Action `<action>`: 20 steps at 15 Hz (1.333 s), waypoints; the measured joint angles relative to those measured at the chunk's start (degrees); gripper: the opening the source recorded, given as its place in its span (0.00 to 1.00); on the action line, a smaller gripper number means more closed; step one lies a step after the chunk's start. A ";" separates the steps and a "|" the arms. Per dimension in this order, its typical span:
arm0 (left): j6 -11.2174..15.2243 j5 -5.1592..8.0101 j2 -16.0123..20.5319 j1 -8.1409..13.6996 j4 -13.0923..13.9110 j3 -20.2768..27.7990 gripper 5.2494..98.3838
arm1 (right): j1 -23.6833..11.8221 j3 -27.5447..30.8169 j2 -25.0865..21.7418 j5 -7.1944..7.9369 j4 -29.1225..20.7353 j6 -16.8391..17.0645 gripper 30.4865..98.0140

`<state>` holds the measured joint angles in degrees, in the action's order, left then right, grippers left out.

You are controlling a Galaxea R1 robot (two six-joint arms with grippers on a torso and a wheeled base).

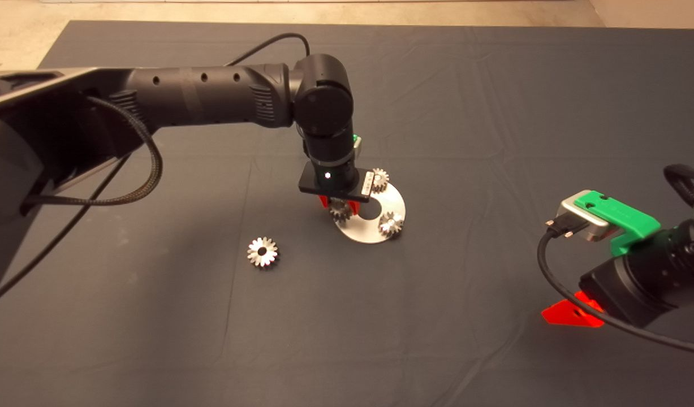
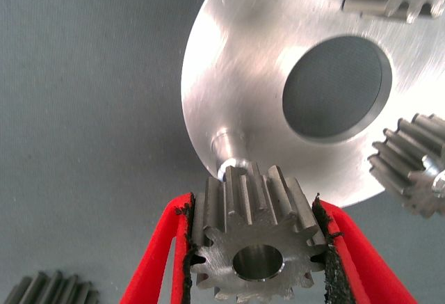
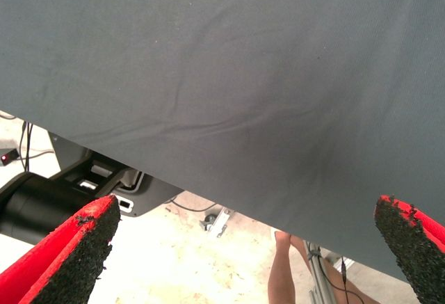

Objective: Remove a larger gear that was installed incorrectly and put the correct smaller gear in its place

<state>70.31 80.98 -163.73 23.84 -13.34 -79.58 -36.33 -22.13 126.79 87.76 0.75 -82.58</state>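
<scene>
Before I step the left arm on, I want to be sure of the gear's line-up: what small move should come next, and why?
Probably a slight shift to bring the smaller gear over the bare peg on the round plate, then down. The left end effector grips the gear by its teeth, and its bore sits just short of the peg. The larger gear already lies aside on the mat.

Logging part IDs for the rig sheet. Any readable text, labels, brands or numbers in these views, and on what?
None readable.
Small white tag on the left gripper's mount: marks too small to read.
Smaller gear, held in that gripper: no stamp visible.
Silver disc plate, larger gear on the mat: no markings visible.
Right gripper, parked at the lower right edge: no lettering visible.
</scene>
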 measured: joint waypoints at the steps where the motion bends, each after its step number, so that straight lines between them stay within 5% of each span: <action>1: -0.12 0.02 0.02 0.00 0.00 -0.11 0.32 | 0.00 0.00 -0.02 0.05 0.00 0.00 0.99; 14: -1.81 -0.02 -0.11 -0.04 -0.02 -2.15 0.32 | 0.28 0.00 0.00 0.02 0.00 0.00 0.99; 20: -2.02 -1.46 -0.29 -0.05 -0.01 -2.56 0.32 | 0.28 0.00 0.00 0.02 0.00 0.00 0.99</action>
<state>68.29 79.52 -164.02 23.79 -13.34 -82.14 -36.05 -22.13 126.79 87.78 0.74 -82.58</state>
